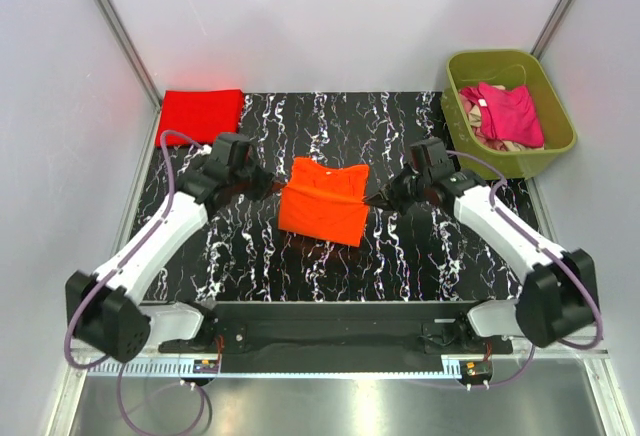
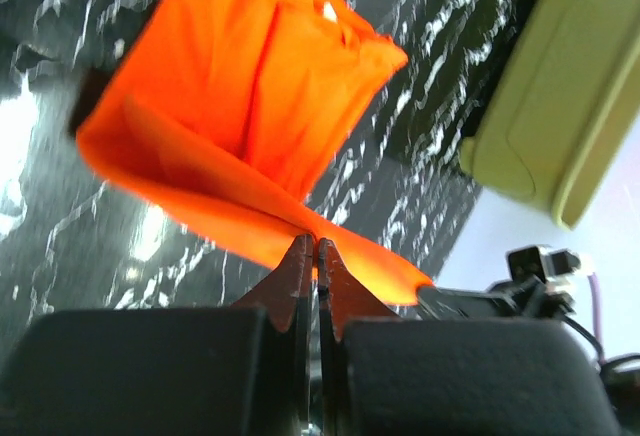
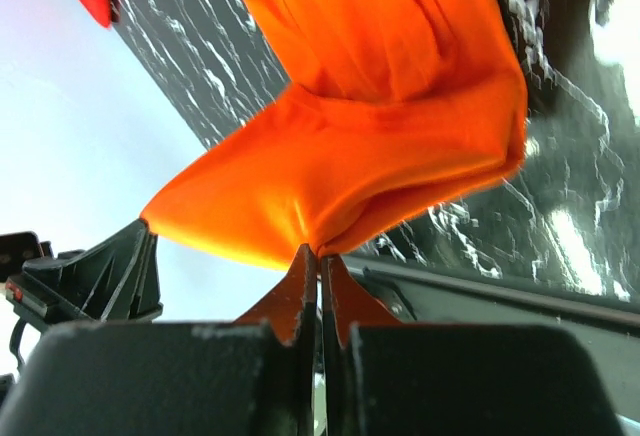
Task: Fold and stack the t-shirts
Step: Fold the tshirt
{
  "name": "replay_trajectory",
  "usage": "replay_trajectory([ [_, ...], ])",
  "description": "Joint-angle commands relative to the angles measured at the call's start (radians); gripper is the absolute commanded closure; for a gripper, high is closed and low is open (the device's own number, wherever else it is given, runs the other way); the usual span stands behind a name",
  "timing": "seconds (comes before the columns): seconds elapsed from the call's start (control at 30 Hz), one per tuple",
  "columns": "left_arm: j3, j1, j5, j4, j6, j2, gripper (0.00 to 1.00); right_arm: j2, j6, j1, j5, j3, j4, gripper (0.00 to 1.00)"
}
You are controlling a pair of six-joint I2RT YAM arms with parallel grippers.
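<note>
Black marble-look table (image 1: 420,256), plain white walls around it. Looks like mid-fold on the orange t-shirt (image 1: 322,206), lying in the middle of the table. Pinched by the left gripper (image 1: 272,188) on its left edge and by the right gripper (image 1: 374,199) on its right edge, both claws clamped tight on the cloth, with that edge lifted and sagging between them.

Next up, probably: carry both pinches across together at matching height, keep the fabric taut, lay it flat over the rest, then let go.

Headcount: one orange shirt, one red t-shirt (image 1: 200,114) already folded at the far left corner, one magenta pink t-shirt (image 1: 512,114) plus some beige cloth (image 1: 468,106) in one olive-green tub (image 1: 512,163) far right. Can't tell how many beige ones.
</note>
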Motion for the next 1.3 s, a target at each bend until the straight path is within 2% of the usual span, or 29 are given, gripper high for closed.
replay_trajectory([
  [0.0,0.110,0.032,-0.015,0.091,0.074,0.092,1.00,0.095,-0.117,-0.073,-0.139,0.102,-0.028,1.00],
  [0.23,0.224,0.119,0.035,0.130,0.091,0.270,1.00,0.310,-0.195,-0.123,-0.227,0.307,-0.028,1.00],
  [0.57,0.379,0.167,0.126,0.163,0.116,0.497,1.00,0.510,-0.252,-0.198,-0.283,0.454,-0.030,1.00],
  [0.97,0.407,0.224,0.235,0.263,0.154,0.600,1.00,0.656,-0.304,-0.221,-0.342,0.580,-0.028,1.00],
  [1.27,0.456,0.239,0.276,0.292,0.162,0.671,1.00,0.702,-0.290,-0.228,-0.334,0.648,-0.030,1.00],
])
